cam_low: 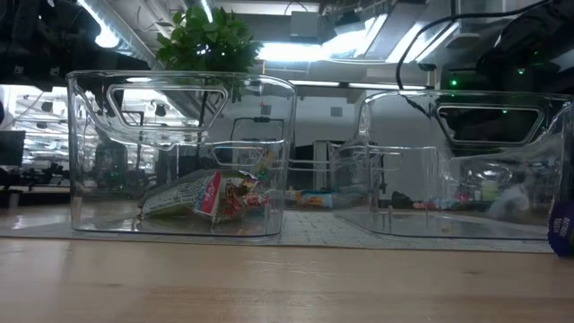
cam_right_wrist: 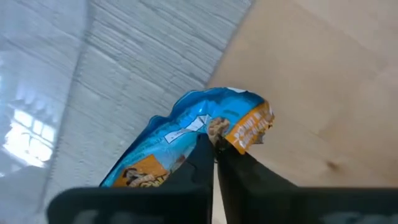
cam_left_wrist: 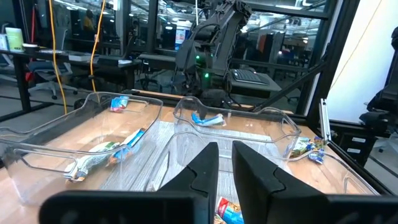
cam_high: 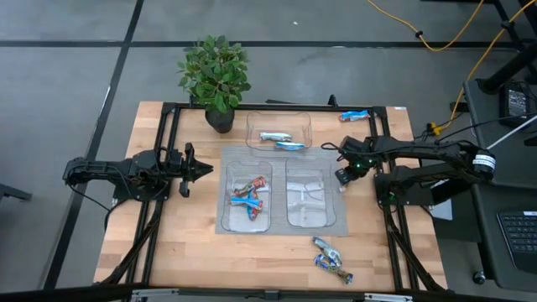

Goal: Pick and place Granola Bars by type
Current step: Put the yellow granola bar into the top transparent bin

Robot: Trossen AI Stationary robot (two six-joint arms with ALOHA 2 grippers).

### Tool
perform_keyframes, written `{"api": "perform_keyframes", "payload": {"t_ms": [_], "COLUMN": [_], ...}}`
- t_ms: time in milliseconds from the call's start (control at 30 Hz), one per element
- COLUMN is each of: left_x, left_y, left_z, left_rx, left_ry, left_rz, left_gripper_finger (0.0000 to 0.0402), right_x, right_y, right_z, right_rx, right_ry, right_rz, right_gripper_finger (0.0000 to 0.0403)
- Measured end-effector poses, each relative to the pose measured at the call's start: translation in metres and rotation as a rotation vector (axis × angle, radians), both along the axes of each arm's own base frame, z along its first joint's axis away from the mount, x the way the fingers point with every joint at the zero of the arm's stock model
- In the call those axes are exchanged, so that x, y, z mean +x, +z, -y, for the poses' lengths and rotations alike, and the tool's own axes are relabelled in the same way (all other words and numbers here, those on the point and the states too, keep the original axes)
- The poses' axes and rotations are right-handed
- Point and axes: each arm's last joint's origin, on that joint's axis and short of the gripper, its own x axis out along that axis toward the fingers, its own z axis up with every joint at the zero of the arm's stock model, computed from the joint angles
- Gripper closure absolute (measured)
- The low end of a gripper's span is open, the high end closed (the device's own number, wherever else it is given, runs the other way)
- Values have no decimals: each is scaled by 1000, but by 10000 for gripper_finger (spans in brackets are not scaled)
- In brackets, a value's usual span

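My right gripper (cam_high: 343,176) is shut on a bright blue and orange granola bar (cam_right_wrist: 193,140), just off the right side of the near right clear tray (cam_high: 306,220). My left gripper (cam_high: 201,168) is shut and empty, at the left of the grey mat (cam_high: 225,222), pointing toward the trays. The near left tray (cam_high: 249,220) holds several blue and red bars (cam_low: 211,196). The far tray (cam_high: 278,120) holds pale bars (cam_left_wrist: 208,119). Loose bars lie on the wood at the near right (cam_high: 332,260), and one lies at the far right (cam_high: 354,116). My right gripper pinches the blue and orange bar between its two fingers, on the wrapper's long edge (cam_right_wrist: 211,132) toward the orange end. The fingers come from above and lie across the bar. The bar is still down on the table, over the mat's right edge and the bare wood.
A potted plant (cam_high: 216,71) stands at the table's far edge, left of the far tray. The near right tray shows no bars. Bare wood lies at the near left of the table (cam_high: 168,243). Black frame rails run along both sides.
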Motion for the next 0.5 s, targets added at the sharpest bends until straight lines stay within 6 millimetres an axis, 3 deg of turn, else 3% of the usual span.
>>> {"api": "perform_keyframes", "payload": {"t_ms": [233, 500], "left_x": [0, 0], "left_y": [0, 0], "left_z": [0, 0], "left_rx": [0, 0], "left_ry": [0, 0], "left_rz": [0, 0], "left_gripper_finger": [360, 362], "right_x": [7, 16], "right_y": [13, 57], "right_z": [2, 3], "right_rx": [-12, -101], "right_ry": [10, 37], "right_rz": [46, 109], "right_gripper_finger": [390, 390]}}
